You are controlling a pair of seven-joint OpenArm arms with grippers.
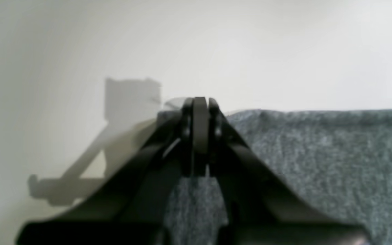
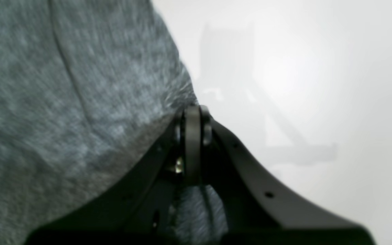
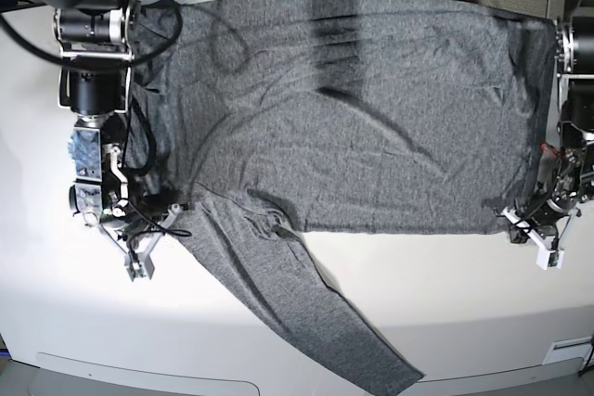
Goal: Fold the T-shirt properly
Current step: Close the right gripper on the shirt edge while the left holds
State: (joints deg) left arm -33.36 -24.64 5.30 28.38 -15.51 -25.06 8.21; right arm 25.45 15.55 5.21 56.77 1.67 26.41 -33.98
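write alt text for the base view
A grey T-shirt lies spread on a white table, one long sleeve trailing toward the near edge. The right tool and the left tool each pinch the shirt's near edge, one at each side.

T-shirt (image 3: 353, 127): big heather-grey thin knit, plain, spread flat on white table (image 3: 464, 303), lightly wrinkled w/ a few long creases. One long sleeve runs diagonally off the body toward the near table edge, cuff end well away from both sets of fingers. Left-arm fingers (image 1: 199, 136) pinched shut on a cloth edge, fabric stretching off to one side. Right-arm fingers (image 2: 192, 143) likewise closed at the shirt's edge; fabric bunches just beside them.
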